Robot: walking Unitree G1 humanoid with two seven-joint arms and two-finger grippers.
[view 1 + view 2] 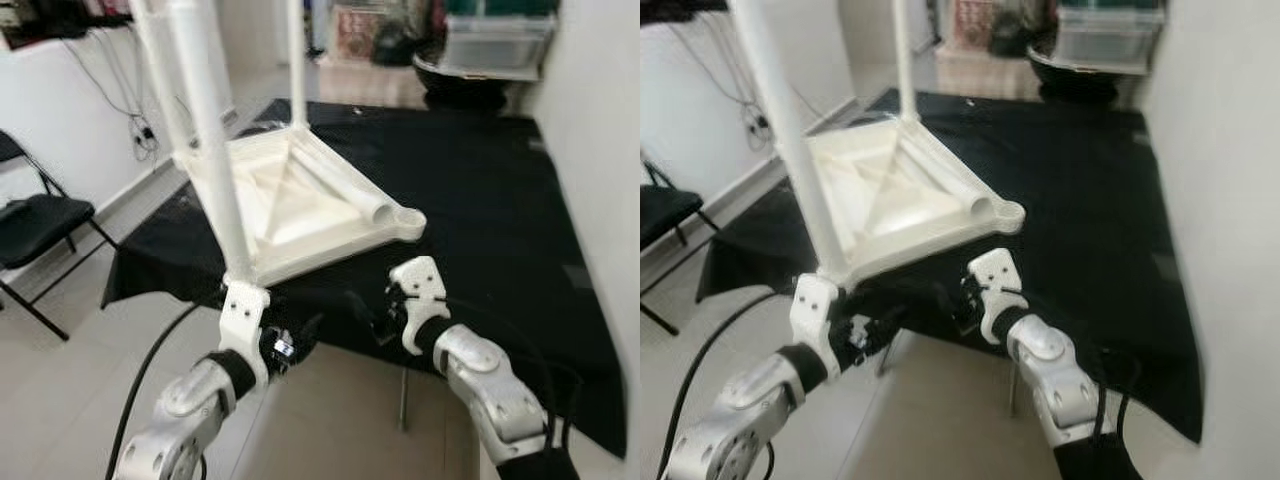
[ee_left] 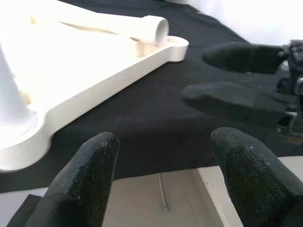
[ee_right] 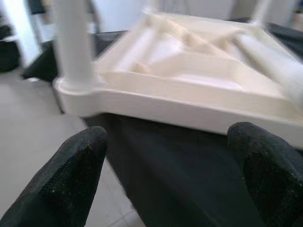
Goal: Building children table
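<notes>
Both silver arms reach forward and up, elbows bent, wrists level with each other. Left gripper (image 2: pixel 163 182): black fingers spread wide, nothing between them. Right gripper (image 3: pixel 175 177): fingers likewise parted and empty. The two grippers point inward toward each other, a short gap apart.

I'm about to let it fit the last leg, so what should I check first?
1. Tabletop lies upside down on the black cloth: ok.
2. Near-left leg stands in its socket: ok.
3. Near-right corner socket has a leg fitted: not ok.
4. Loose leg lies on the tabletop beside that socket: ok.
5. Left claw open: ok.
6. Right claw open: ok.
</notes>
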